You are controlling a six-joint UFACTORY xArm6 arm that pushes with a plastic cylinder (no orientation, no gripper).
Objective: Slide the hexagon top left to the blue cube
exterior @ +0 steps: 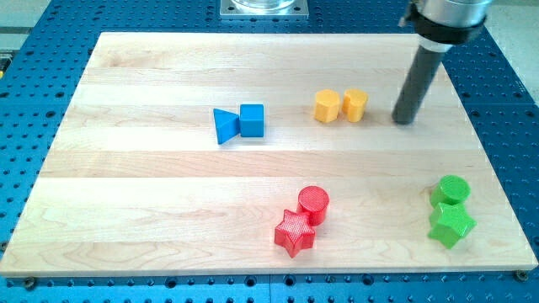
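Two yellow blocks sit side by side at the board's upper middle. The left one looks like the yellow hexagon; the right yellow block touches it, shape unclear. The blue cube lies to their left, touching a blue triangle on its left side. My tip is at the end of the dark rod, to the right of the yellow pair, a short gap from the right yellow block.
A red cylinder and a red star touch at the lower middle. A green cylinder and a green star touch at the lower right. The wooden board lies on a blue perforated table.
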